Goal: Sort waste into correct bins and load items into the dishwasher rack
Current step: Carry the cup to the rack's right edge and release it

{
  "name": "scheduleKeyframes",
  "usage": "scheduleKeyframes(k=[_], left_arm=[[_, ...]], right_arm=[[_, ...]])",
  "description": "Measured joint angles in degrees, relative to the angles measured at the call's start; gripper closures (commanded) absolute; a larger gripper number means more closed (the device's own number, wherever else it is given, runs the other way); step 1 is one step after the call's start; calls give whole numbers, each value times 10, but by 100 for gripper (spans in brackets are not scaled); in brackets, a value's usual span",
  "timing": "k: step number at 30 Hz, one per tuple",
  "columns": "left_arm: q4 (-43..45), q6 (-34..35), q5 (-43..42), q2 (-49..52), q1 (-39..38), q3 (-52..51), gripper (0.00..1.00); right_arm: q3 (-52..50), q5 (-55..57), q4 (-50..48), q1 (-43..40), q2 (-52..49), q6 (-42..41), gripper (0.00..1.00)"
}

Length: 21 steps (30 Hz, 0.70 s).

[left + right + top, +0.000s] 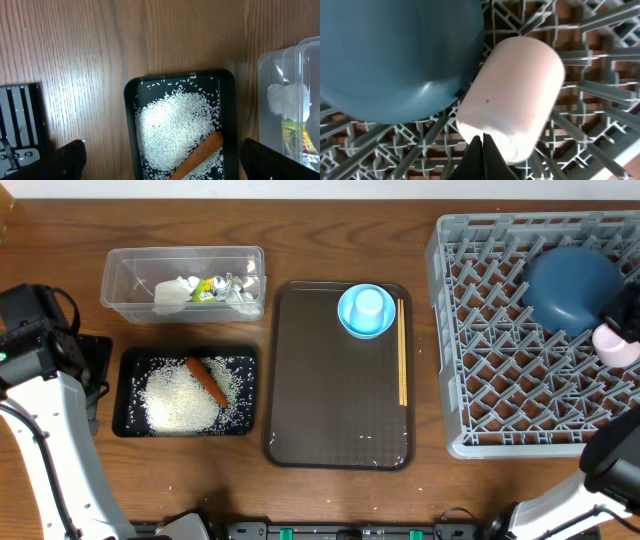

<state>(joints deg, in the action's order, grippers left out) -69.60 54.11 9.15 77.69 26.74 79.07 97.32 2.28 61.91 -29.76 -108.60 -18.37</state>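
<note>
The white rice heap [180, 402] and the orange carrot [207, 380] lie in the black tray [117, 395]. My left gripper [160, 162] stands open above the tray's left end, with nothing between its fingers. In the clear tub [130, 280] lie the crumpled napkin [172, 295] and the foil wrappers [220, 288]. The dark blue bowl [570, 285] leans in the grey rack [500, 360], and the white cup [515, 95] lies on its side beside the bowl. My right gripper [482, 137] is shut, its tips at the cup's rim, nothing showing between them.
A dark brown serving tray [330, 390] sits mid-table, holding the light blue bowl [366, 310] at its far end and the chopsticks [403, 355] along its right edge. Bare table lies left of the black tray.
</note>
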Motion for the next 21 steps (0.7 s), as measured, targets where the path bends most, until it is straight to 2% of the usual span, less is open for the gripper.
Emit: scheduleKeyframes(k=[15, 21], left_arm=[[0, 0, 0, 0, 0, 0, 1], [0, 0, 0, 0, 0, 0, 1]], right_arm=[[0, 24, -2, -11, -14, 2, 99], [36, 41, 38, -15, -14, 2, 99]])
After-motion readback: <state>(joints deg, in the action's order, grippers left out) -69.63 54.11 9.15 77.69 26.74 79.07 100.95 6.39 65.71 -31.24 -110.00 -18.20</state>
